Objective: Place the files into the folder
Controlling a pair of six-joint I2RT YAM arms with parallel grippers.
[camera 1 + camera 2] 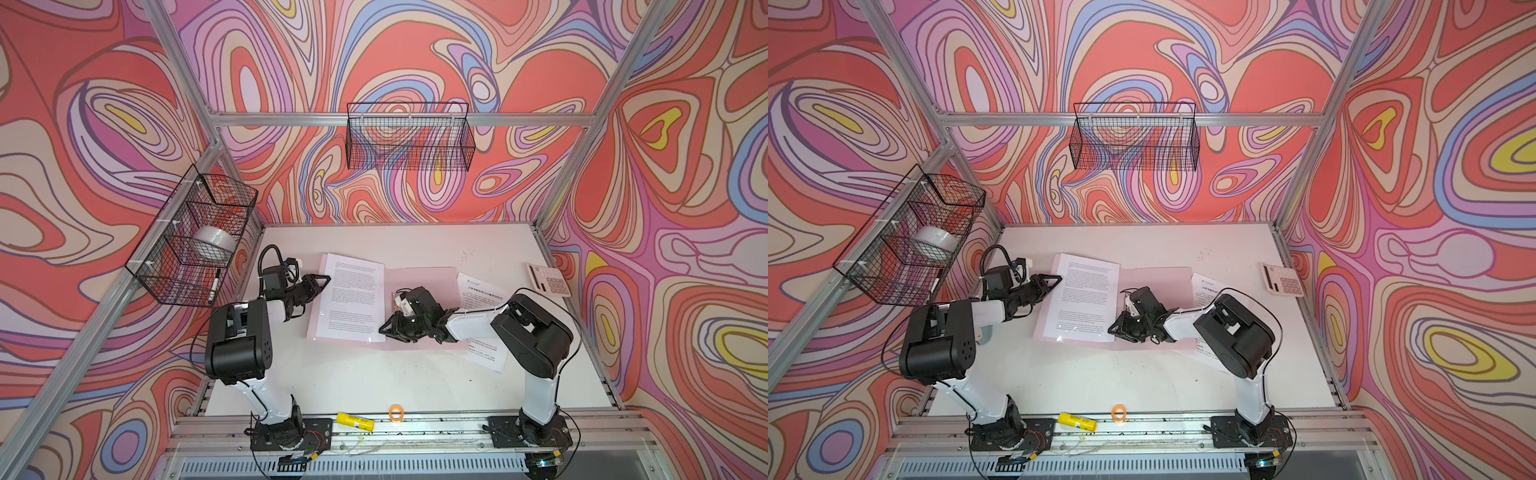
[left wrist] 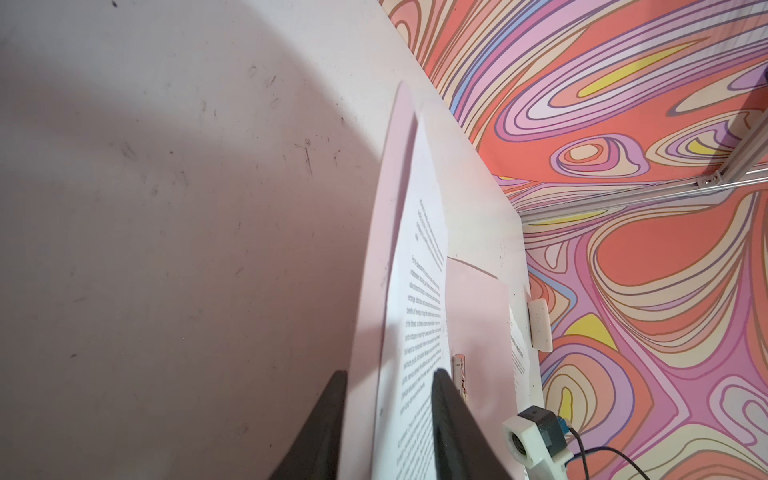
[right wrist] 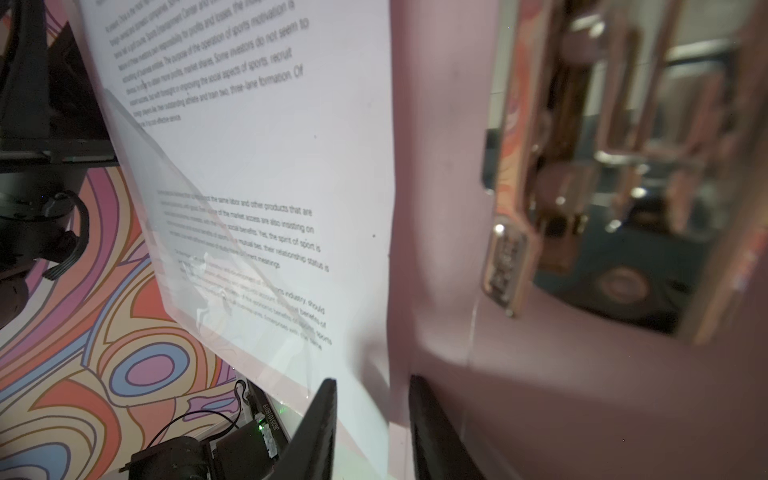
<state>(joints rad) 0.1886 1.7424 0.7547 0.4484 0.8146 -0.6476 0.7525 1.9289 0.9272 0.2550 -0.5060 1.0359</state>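
Note:
The pale pink folder lies open on the table, its silver clip at the spine. One of the files, a text sheet, lies on its left half, its front corner under a clear pocket. A second sheet with a logo lies at the folder's right edge, partly hidden under my right arm. My left gripper is open at the folder's far left corner. My right gripper is open over the sheet's front right corner.
A pink-and-white calculator sits at the far right edge. A yellow glue stick and an orange ring lie by the front rail. Wire baskets hang on the left wall and the back wall.

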